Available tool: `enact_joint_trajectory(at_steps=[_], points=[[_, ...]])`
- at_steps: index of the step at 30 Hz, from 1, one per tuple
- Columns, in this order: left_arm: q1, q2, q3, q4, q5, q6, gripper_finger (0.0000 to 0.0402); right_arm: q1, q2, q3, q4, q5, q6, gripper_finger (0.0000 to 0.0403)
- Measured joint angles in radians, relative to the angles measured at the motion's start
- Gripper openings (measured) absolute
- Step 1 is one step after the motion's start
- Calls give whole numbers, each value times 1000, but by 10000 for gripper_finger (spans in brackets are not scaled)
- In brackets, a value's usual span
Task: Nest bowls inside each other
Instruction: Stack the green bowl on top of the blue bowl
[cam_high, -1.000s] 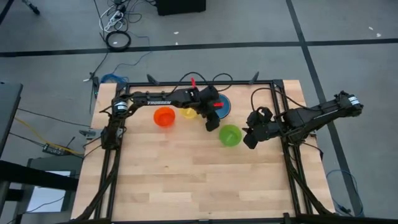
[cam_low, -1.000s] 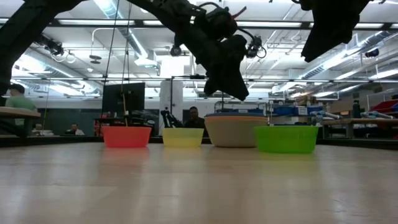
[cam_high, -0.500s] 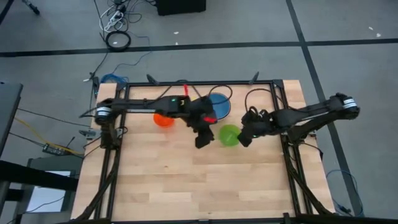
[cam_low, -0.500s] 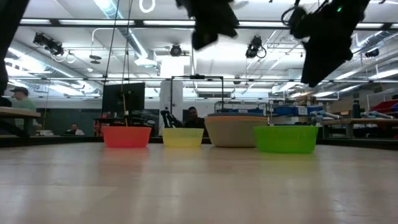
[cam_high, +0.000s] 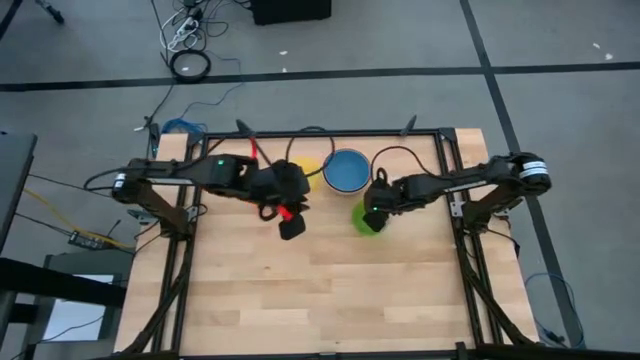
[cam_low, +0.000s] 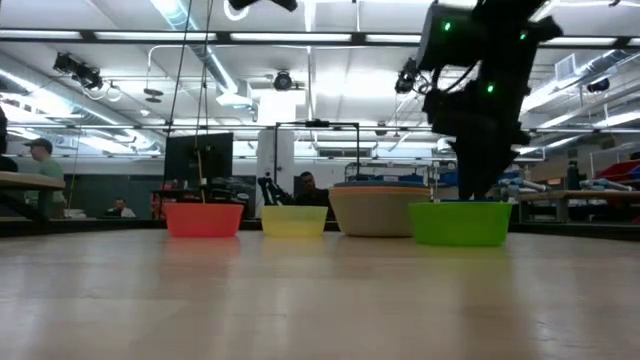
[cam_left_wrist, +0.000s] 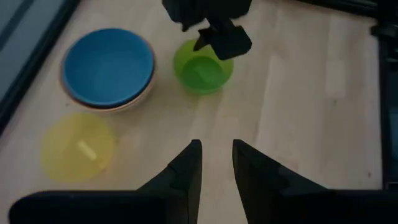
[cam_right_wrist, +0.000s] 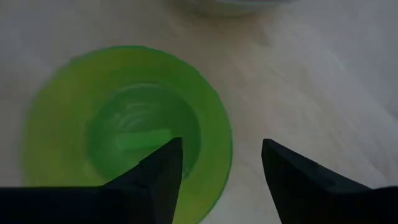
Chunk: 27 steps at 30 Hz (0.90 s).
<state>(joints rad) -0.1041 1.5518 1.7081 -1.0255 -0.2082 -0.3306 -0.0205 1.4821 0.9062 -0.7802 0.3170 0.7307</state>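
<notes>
The green bowl (cam_high: 363, 221) stands on the table right of centre. My right gripper (cam_right_wrist: 221, 144) hangs open just above it, one finger over the hollow and the other outside the rim (cam_right_wrist: 225, 140). The blue bowl (cam_high: 347, 170) sits nested in a light orange bowl (cam_low: 377, 211) at the far edge. The yellow bowl (cam_left_wrist: 78, 147) and the red-orange bowl (cam_low: 203, 219) stand to its left; my left arm hides the red-orange one in the high view. My left gripper (cam_high: 291, 228) is open and empty, raised over the table's middle.
A black frame (cam_high: 440, 135) rims the wooden table (cam_high: 320, 300), whose near half is bare wood. Cables run along the far edge. Beyond the table, in the low view, is a workshop with people seated far back (cam_low: 312, 186).
My left gripper has risen from beside the blue bowl and drawn back toward the table's left and near side, empty. My right gripper has swung toward the table's left and come down, tipping more steeply, until it hangs over the green bowl's rim. No bowl has moved.
</notes>
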Motion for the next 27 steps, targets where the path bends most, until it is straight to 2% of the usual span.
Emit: enact_joint_trajectory(at_steps=[5, 11, 15, 19, 20, 23, 27], points=[[-33, -10, 0, -66, -66, -47, 97, -32, 88, 0, 14, -15, -29, 203], [-45, -10, 0, -181, -138, -116, 97, -67, 178, 0, 109, -80, -89, 192], [-59, -10, 0, -327, -213, -197, 97, -78, 197, 3, 130, -110, -119, 137], [-80, -10, -1, -516, -258, -300, 97, -80, 174, 0, 120, -146, -171, 32], [-84, -10, -1, -547, -264, -321, 97, -77, 155, 0, 119, -155, -186, 17], [-97, -35, -22, -527, -268, -336, 97, -66, 85, 13, 70, -151, -194, 8], [-109, -88, -69, -512, -281, -351, 95, -45, -26, 57, 19, -88, -194, 2]])
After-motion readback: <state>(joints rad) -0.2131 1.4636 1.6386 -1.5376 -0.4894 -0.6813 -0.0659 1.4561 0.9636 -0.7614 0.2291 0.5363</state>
